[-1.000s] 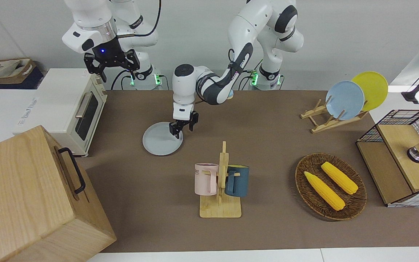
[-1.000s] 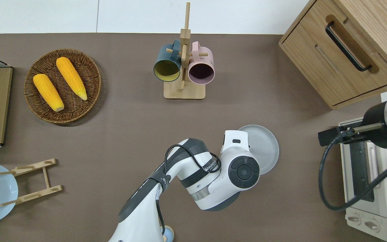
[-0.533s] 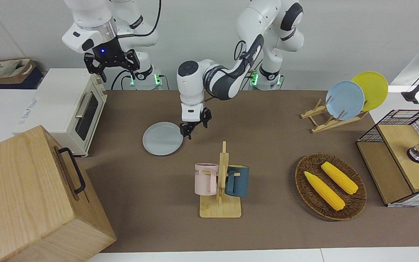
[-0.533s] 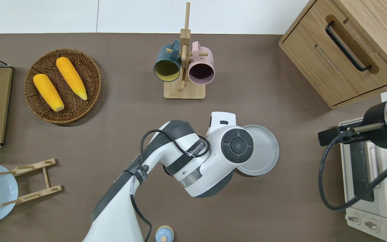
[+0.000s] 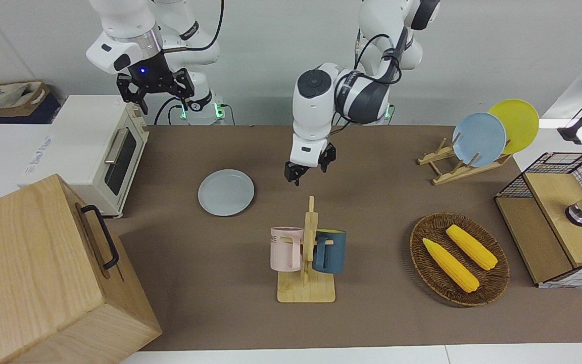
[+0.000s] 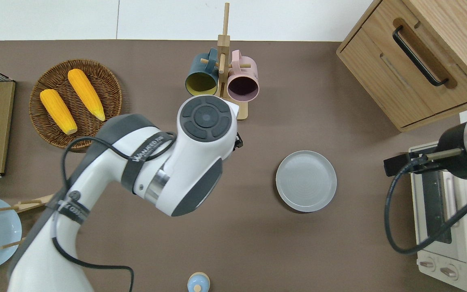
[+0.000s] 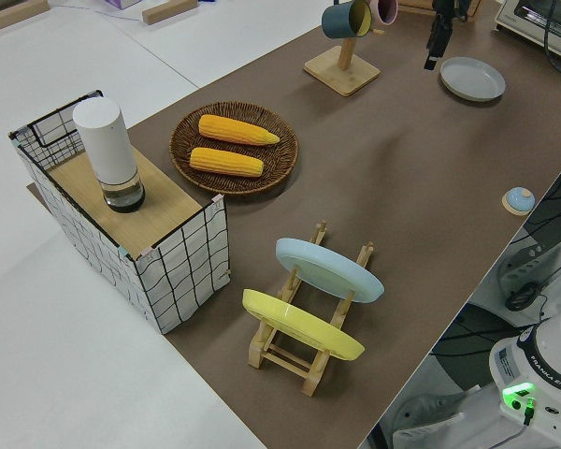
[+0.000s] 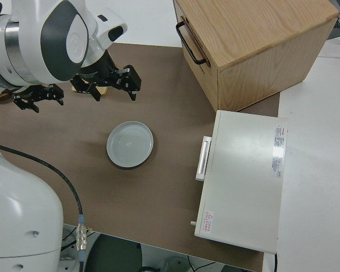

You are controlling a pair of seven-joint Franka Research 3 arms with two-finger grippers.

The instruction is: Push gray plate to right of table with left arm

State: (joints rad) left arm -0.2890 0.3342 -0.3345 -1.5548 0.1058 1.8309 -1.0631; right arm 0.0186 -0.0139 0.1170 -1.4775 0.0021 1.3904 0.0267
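Note:
The gray plate (image 5: 226, 192) lies flat on the brown table (image 5: 372, 202), between the toaster oven and the mug rack; it also shows in the overhead view (image 6: 306, 181) and the right side view (image 8: 130, 144). My left gripper (image 5: 307, 171) is open and empty, raised in the air and apart from the plate. In the overhead view the wrist hides it; it is over bare table (image 6: 339, 101) beside the mug rack's base, toward the left arm's end from the plate. My right arm is parked with its gripper (image 5: 155, 95) open.
A mug rack (image 5: 307, 253) with a pink and a blue mug stands farther from the robots than the plate. A toaster oven (image 5: 104, 151) and wooden cabinet (image 5: 43, 273) fill the right arm's end. A corn basket (image 5: 458, 259), plate rack (image 5: 478, 139) and wire shelf (image 5: 559, 217) stand at the left arm's end.
My left gripper left the plate's edge, rose and swung toward the left arm's end of the table. The plate stayed where it lay. The right arm has not moved.

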